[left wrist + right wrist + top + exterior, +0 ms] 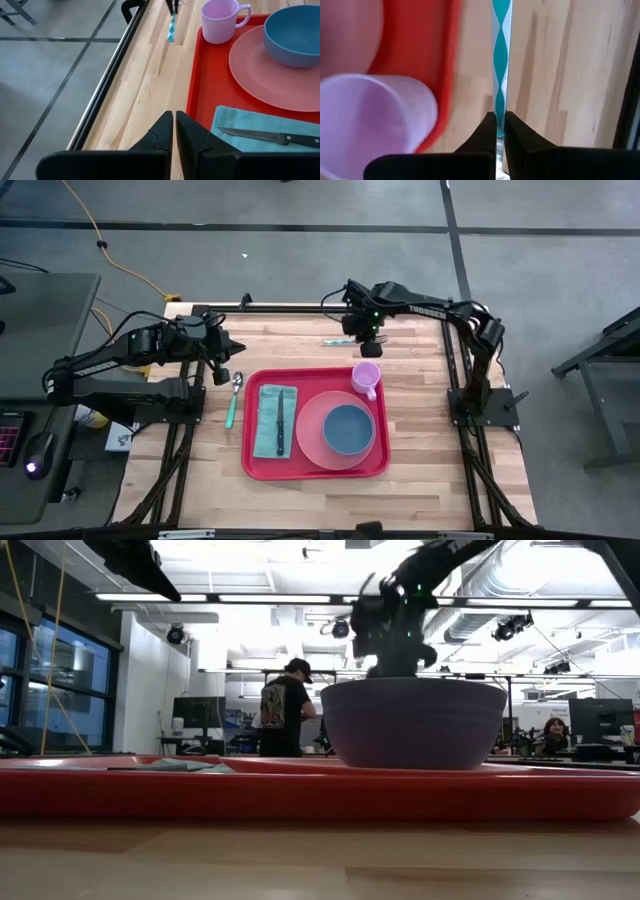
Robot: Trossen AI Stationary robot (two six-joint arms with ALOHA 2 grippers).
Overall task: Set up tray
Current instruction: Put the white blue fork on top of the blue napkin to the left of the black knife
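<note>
While most of the setting is already in place, two pieces remain off the tray, which lies at the middle of the counter, its long axis running left to right in the high view (flat, rim up). Left to right: the left hand hangs above the counter beside the tray's far-left corner, fingers nearly together and holding nothing, as its wrist view shows. A spoon with a green handle lies on the counter just left of the tray, bowl end toward the far edge, not yet loaded. On the tray, a teal napkin carries a knife lying lengthwise along it. Next comes the pink plate with a blue bowl on it, then a lilac cup at the far rim. Beyond the cup, the right hand is clamped on a teal-and-white striped utensil handle (which utensil it is cannot be told), near the counter's far edge. Judged remaining: bringing this piece and the spoon onto the tray.
</note>
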